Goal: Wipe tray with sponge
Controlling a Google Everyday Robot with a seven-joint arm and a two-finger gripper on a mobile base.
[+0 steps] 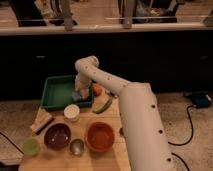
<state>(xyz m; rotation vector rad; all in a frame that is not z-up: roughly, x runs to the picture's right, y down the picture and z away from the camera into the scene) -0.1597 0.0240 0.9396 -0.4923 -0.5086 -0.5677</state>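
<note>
A green tray [56, 93] sits at the far left of a wooden table [107, 155]. My white arm reaches from the lower right over the table and bends down into the tray. My gripper [81, 93] is at the tray's right side, low over its floor. A small yellowish sponge [84, 93] shows at the gripper, on or just above the tray floor.
An orange ball [97, 90] and a green pepper [103, 106] lie right of the tray. A white cup [71, 112], a dark purple bowl [57, 136], an orange bowl [100, 136], a small metal cup [76, 146], a green cup [31, 146] and a brush [42, 121] stand nearer. A dark counter runs behind.
</note>
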